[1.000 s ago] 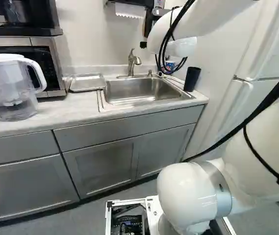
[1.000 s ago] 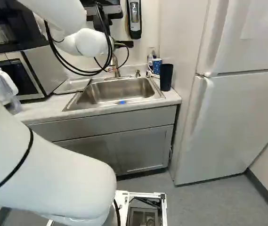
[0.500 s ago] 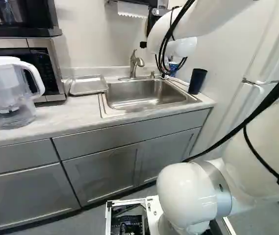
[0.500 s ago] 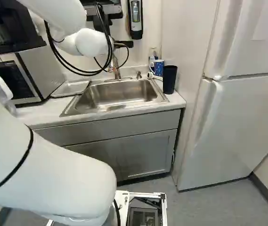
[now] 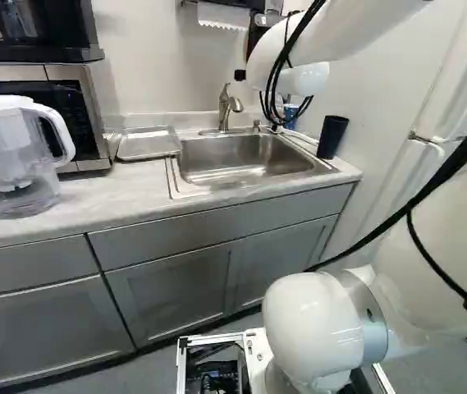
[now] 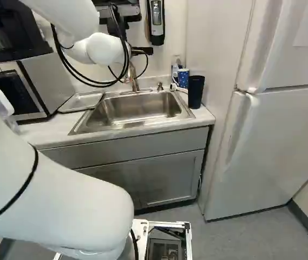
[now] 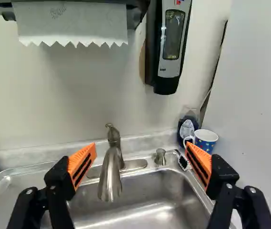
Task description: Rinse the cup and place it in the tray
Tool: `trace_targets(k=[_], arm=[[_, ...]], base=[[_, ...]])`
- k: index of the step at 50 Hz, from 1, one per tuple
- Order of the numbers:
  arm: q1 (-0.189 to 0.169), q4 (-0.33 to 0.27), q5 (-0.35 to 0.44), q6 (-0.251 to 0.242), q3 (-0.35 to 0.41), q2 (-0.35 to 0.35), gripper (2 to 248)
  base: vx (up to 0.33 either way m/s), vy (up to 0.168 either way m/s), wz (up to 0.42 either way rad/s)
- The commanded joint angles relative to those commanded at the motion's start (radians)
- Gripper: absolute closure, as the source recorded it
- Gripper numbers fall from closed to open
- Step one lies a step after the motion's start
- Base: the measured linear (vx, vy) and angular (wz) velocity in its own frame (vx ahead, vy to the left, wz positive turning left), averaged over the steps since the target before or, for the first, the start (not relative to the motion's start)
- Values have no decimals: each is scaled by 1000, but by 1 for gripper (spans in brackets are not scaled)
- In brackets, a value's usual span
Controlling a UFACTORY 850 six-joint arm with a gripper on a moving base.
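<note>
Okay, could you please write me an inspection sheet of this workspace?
Surface: pale counter with a rectangular steel sink set into it.
Job's things: rectangular silver metal tray left of the sink in both base views; tall dark cup and blue patterned mug at the sink's other end; cannot tell which is meant.
Clutter: transparent, white-lidded plastic pitcher; dark blue bottle beside the mug.
Gripper: orange-padded fingers open, gripping nothing.
Cables: black cables looping off the white arm.
Surroundings: metal microwave, white refrigerator, wall-mounted soap dispenser.
</note>
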Motion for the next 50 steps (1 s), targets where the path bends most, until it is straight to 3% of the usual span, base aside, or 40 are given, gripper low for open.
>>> trace_targets(k=[21, 50], arm=[[0, 0, -3, 0, -23, -27, 3], [0, 0, -16, 0, -110, -121, 3]], base=[[0, 0, 0], [0, 0, 0]])
